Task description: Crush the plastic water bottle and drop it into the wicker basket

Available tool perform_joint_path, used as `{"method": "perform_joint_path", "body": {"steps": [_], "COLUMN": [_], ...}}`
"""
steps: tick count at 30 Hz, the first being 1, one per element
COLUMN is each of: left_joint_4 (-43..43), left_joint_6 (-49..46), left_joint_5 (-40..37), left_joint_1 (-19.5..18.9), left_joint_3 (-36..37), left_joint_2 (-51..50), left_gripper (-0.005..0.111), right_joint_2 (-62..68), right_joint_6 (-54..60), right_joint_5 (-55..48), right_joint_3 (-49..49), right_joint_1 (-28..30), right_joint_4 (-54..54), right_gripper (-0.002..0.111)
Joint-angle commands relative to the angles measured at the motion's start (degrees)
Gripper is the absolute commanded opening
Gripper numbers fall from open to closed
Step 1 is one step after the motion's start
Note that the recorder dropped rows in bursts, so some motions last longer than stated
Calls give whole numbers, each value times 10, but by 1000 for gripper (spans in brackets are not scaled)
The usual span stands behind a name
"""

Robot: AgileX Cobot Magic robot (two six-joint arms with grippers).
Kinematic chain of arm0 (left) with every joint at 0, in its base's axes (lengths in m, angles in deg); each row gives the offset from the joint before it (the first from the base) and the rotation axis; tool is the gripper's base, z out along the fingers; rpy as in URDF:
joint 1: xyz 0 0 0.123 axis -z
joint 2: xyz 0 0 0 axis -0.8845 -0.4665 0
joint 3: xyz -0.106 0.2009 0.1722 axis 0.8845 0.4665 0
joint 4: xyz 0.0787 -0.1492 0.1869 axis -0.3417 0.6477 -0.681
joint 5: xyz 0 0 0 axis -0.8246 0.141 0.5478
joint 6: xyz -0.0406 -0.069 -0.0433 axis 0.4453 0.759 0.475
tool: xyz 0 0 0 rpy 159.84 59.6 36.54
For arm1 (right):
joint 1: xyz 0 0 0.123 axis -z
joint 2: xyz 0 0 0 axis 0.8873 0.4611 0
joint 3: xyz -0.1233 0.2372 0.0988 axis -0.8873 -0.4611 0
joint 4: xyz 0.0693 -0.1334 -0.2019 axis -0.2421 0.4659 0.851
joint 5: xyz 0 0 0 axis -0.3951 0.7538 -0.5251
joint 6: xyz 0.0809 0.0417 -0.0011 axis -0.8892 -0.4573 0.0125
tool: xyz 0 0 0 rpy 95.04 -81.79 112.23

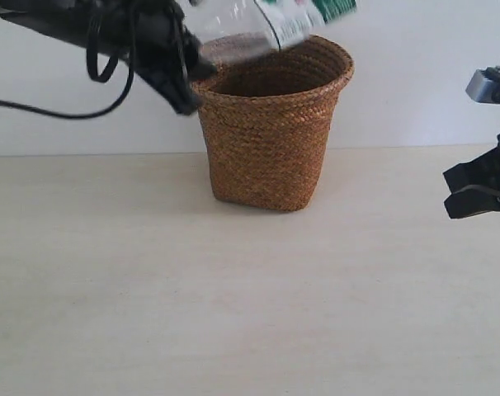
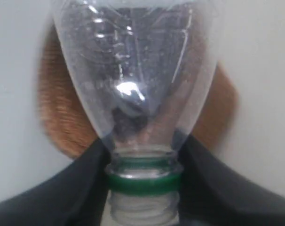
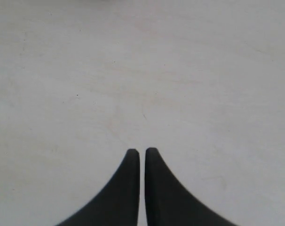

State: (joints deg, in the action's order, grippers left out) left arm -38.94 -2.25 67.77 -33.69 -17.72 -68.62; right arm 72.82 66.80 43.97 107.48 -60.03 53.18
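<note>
While your left claw (image 2: 142, 157) is clamped on the neck of the plastic water bottle (image 1: 262, 23), the bottle hangs tilted just above the rim of the wicker basket (image 1: 271, 140), its label end over the opening. Your right claw (image 3: 142, 157) hovers over the bare tabletop (image 1: 233, 313), well apart from the basket, jaws drawn together.
</note>
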Motion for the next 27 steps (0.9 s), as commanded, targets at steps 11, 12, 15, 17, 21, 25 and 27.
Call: {"method": "perform_joint_path", "body": {"steps": [11, 12, 15, 17, 21, 25, 27], "left_joint_4": [-22, -22, -22, -22, -28, -37, -42], "left_joint_6": [-3, -3, -3, 5, 47, 62, 83], "left_joint_5": [118, 112, 85, 50, -69, -190, -225], "left_joint_1": [-7, -7, -6, -6, -6, -6, -6], "left_joint_3": [-56, -56, -56, -56, -56, -56, -56], "left_joint_2": [-112, -110, -103, -92, -65, -30, -13], "left_gripper": [90, 89, 89, 83, 43, 5, 4], "right_joint_2": [-7, -7, -7, -7, -7, -7, -7], "right_joint_6": [52, 52, 52, 52, 104, 153, 143], "right_joint_5": [38, 42, 48, 63, 65, 21, -5], "right_joint_3": [-33, -33, -33, -33, -33, -13, 11], "right_joint_1": [3, 3, 3, 3, 3, 3, 3], "right_joint_4": [-45, -45, -48, -60, -150, -208, -208], "right_gripper": [0, 0, 0, 0, 0, 0, 0]}}
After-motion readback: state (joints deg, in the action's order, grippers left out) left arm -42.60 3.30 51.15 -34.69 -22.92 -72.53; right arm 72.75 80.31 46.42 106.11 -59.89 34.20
